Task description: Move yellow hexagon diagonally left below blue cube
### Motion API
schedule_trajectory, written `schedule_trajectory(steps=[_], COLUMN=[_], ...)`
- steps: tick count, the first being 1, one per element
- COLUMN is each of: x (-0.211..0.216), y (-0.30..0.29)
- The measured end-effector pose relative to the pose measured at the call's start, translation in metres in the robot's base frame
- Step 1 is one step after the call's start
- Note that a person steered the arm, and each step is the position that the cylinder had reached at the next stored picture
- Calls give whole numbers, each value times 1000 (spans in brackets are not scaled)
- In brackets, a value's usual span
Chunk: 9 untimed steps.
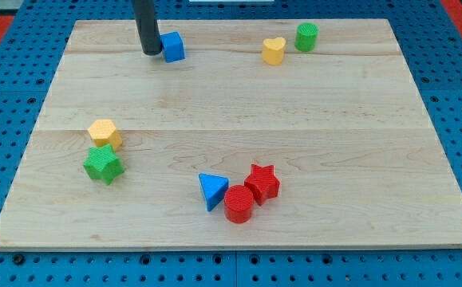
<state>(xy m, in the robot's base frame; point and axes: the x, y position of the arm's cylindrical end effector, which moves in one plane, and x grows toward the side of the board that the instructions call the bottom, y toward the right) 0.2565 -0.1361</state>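
Camera view: my tip (151,52) (no fingers, holding nothing) sits beside the blue cube (172,46). Yellow hexagon (104,133) touches the green star (103,164); a careless push risks dragging both.

One raised, seemingly front view angled down over the whole board (310,112).

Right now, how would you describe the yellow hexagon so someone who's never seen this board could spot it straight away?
Start at the wooden board and go to its left side, a little below the middle. Two blocks sit touching there: the yellow hexagon is the upper one, right above the green star. The other yellow block, the yellow heart, sits far off near the view's top, and my tip is beside the blue cube.
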Motion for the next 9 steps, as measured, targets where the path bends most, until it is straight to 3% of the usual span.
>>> schedule_trajectory(steps=[3, 4, 5, 6, 7, 9], x=[-10, -4, 25, 96, 183, 208], y=[69, 21, -54, -130, -137, -75])
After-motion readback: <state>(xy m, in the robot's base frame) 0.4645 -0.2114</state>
